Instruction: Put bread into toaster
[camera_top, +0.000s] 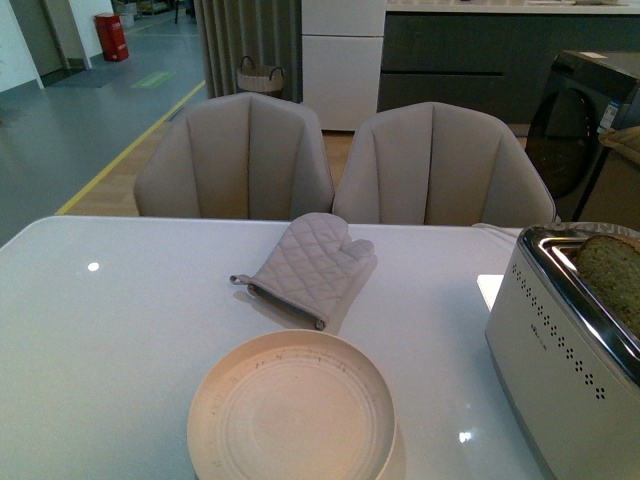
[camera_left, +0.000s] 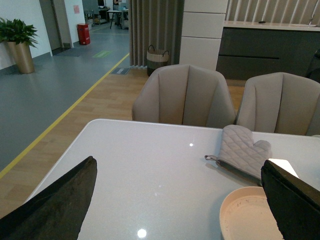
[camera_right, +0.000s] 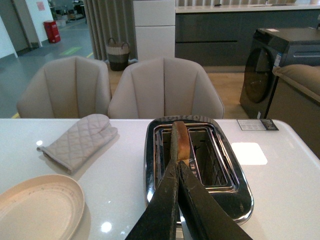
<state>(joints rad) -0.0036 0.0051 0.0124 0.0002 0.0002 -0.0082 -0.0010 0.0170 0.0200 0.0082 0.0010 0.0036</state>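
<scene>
White table (camera_top: 120, 340) under everything. Toaster (camera_top: 560, 350) near its right edge; plate (camera_top: 292, 412) and oven mitt (camera_top: 305, 265) left of toaster. Bread (camera_right: 180, 139) upright in toaster slot, right gripper (camera_right: 178, 167) shut and empty. Left gripper (camera_left: 175, 200) spread wide, holding nothing.

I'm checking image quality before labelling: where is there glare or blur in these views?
Front view: small ceiling-light glints on the glossy table, a bright patch beside the toaster, which the frame's edge cuts off. Left wrist view: sharp background, glints on the table, the near dark fingers soft. Right wrist view: chrome toaster top reflective, the gripper in front of the bread slightly blurred.
</scene>
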